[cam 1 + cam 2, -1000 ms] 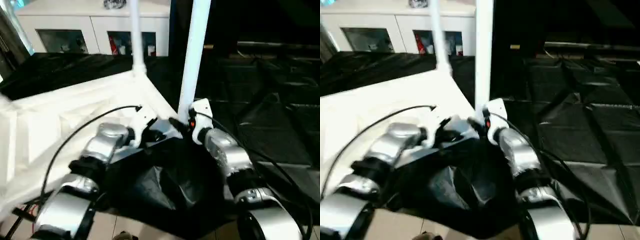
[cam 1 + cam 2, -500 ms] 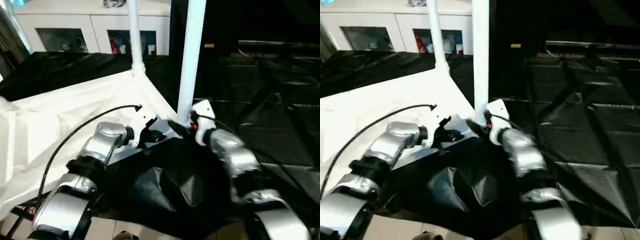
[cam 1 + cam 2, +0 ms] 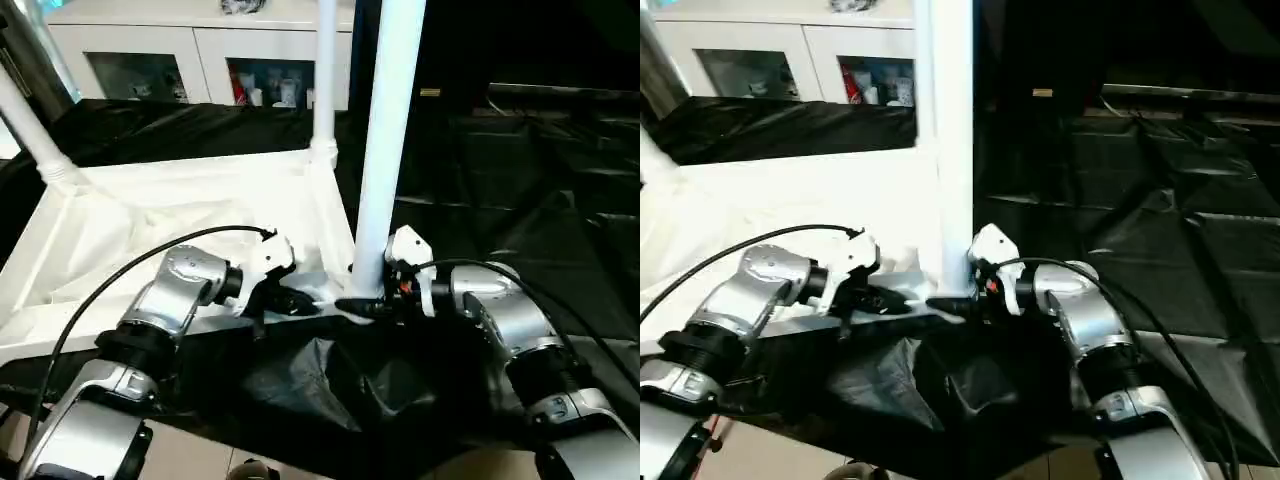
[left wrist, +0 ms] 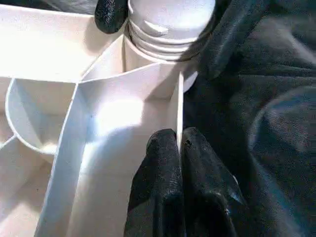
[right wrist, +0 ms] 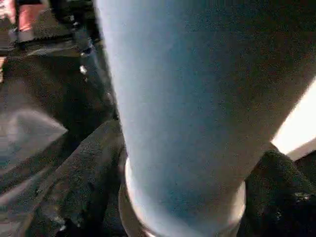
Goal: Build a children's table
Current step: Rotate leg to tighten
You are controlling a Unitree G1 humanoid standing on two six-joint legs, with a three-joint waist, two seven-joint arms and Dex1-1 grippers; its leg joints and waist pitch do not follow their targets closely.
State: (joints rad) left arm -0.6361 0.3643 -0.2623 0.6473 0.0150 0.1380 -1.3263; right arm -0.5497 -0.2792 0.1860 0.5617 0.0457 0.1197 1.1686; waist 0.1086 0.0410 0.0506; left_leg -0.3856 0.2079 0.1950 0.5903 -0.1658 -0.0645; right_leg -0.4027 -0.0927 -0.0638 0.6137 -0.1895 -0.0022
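Between the right gripper's [image 3: 362,306] spread fingers, gripping the base of the near leg [image 3: 385,150] at its corner socket, left gripper [image 4: 178,148] pinched on tabletop's [image 3: 180,215] rim beside it: risk of cross-threading or leaning if twisted off-axis.

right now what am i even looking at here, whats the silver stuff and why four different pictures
The silver tubes are a humanoid robot's two forearms. Two pictures come from its head, looking down; two come from cameras on its wrists. An upturned white plastic table top lies on black sheeting, with legs standing up from its corners. The left pincer is pinched shut on a thin rib at the table's edge. The right pincer has its fingers either side of the base of the nearest leg. A white cabinet stands behind.
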